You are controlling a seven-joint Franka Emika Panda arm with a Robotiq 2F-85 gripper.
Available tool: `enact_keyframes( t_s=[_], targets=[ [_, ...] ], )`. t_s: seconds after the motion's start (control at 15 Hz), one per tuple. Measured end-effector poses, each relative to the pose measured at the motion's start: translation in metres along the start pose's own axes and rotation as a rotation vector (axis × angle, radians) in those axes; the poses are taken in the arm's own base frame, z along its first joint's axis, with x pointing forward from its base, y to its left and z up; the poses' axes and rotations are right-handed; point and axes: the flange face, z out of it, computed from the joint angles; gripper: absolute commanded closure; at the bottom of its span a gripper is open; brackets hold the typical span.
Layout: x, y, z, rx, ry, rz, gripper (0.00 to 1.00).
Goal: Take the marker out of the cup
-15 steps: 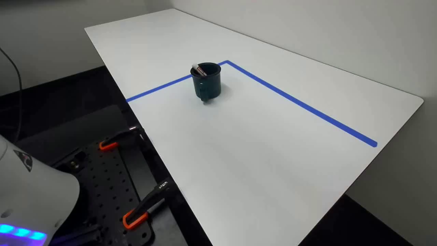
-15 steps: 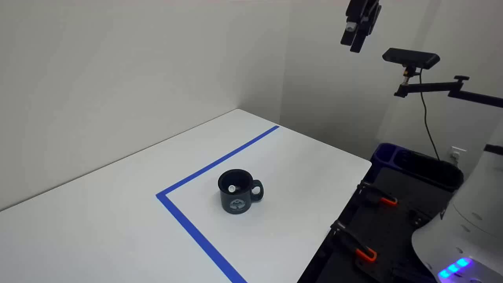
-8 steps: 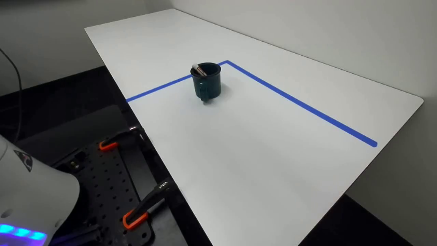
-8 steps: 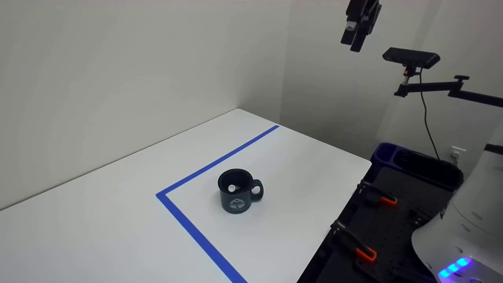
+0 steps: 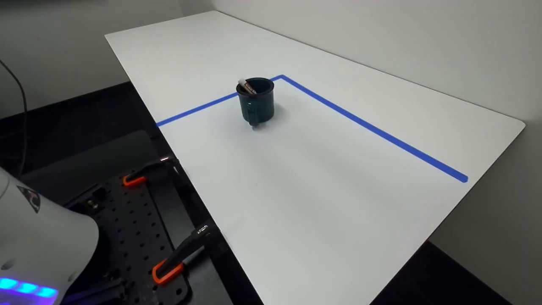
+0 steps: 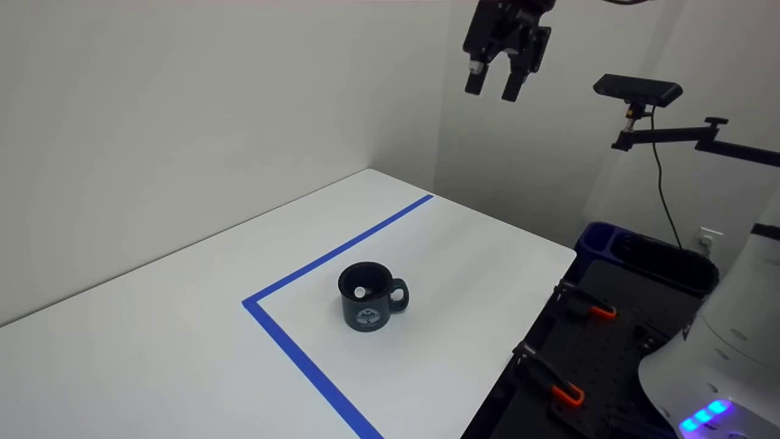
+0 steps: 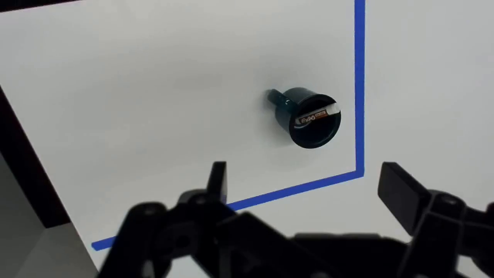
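Observation:
The dark teal cup (image 5: 261, 109) stands upright on the white table, and it also shows in an exterior view (image 6: 365, 317) with its handle to the right. The marker (image 5: 247, 86) leans inside it, its white end at the rim. In the wrist view the marker (image 7: 318, 114) shows a reddish-brown label and lies across the mouth of the cup (image 7: 314, 137). My gripper (image 6: 494, 89) is high above the table, well apart from the cup. In the wrist view the gripper (image 7: 304, 179) is open and empty, with the cup beyond its fingertips. The gripper is out of view in an exterior view.
Blue tape (image 5: 372, 128) marks a corner on the table (image 5: 322, 237) beside the cup. A wall (image 6: 213, 122) runs along the table's far edge. Clamps with orange handles (image 5: 168, 273) sit at the robot's side. A camera on an arm (image 6: 637, 89) stands behind.
In the last half second my gripper has moved left and slightly down in an exterior view. Its fingers have stayed apart. The cup and marker have not moved.

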Motion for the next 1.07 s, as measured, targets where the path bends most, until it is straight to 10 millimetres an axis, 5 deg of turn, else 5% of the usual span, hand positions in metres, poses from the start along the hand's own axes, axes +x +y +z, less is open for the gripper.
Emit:
enact_keyframes(
  t_s=[0.4, 1.07],
  targets=[
    [0.01, -0.065, 0.083, -0.068, -0.144, 0.12, 0.0],
    [0.066, -0.08, 0.202, 0.034, -0.302, 0.263, 0.0]
  ],
)
